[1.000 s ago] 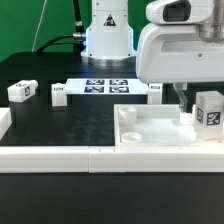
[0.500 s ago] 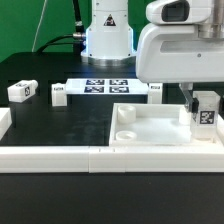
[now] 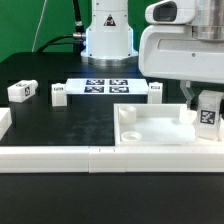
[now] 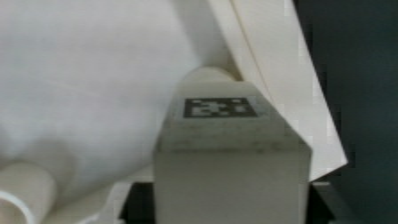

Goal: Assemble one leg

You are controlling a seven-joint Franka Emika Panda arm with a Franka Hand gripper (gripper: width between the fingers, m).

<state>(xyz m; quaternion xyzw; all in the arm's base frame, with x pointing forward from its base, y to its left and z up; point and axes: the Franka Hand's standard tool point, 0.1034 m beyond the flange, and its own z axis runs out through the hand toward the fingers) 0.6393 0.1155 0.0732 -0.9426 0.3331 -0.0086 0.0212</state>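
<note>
My gripper (image 3: 203, 101) is shut on the leg (image 3: 209, 116), a stubby white post with a square tag on its side. It holds the leg upright at the right end of the large white tray (image 3: 150, 135), by the tray's near right corner. In the wrist view the leg (image 4: 222, 150) fills the middle between the dark fingers (image 4: 146, 200), with the tray's floor (image 4: 89, 80) behind it. I cannot tell whether the leg's bottom touches the tray.
Three more small white legs lie on the black table: one at the far left (image 3: 22, 91), one beside it (image 3: 58, 95), one by the marker board's right end (image 3: 155, 90). The marker board (image 3: 105, 86) lies at the back. A long white rail (image 3: 60, 155) runs along the front.
My gripper has shifted a little sideways with the leg over the tray's right corner. The tray has also moved a little; nothing else has.
</note>
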